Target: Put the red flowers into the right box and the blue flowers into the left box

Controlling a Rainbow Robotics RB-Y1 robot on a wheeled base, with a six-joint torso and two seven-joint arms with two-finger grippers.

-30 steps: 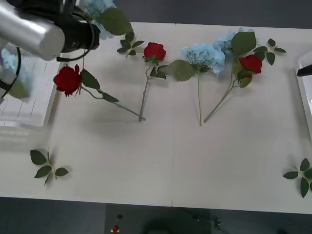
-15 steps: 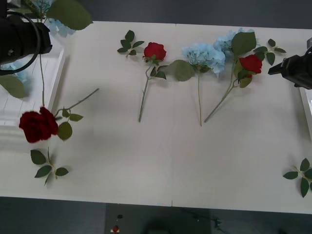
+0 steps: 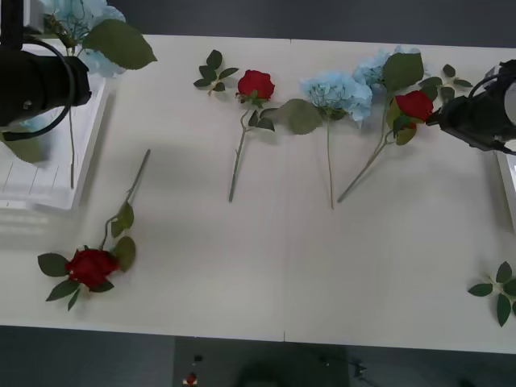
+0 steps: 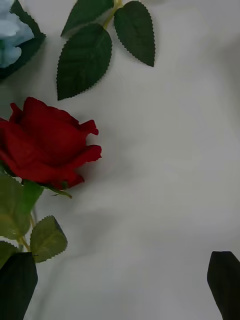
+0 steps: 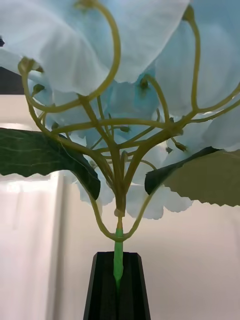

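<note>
My left gripper (image 5: 118, 287) is shut on the green stem of a blue flower (image 5: 120, 90), held up over the left box (image 3: 48, 173) at the far left; its pale head (image 3: 81, 20) and big leaf show beside the left arm (image 3: 36, 81). One red flower (image 3: 90, 266) lies at the front left of the table. Another red flower (image 3: 255, 83), two blue flowers (image 3: 337, 91) and a third red flower (image 3: 414, 105) lie along the back. My right gripper (image 3: 450, 119) hovers open just right of that red flower (image 4: 45, 142). The right box (image 3: 508, 173) shows as a thin rim.
Loose green leaf sprigs lie at the back (image 3: 214, 71), the back right (image 3: 447, 81), the front right (image 3: 498, 292) and beside the fallen rose (image 3: 58, 289). The table's front edge (image 3: 282, 337) runs across near the bottom.
The red rose that hung near the left arm has dropped and come to rest at the front left. The left arm moved left with the blue flower. The right gripper came in toward the right rose.
</note>
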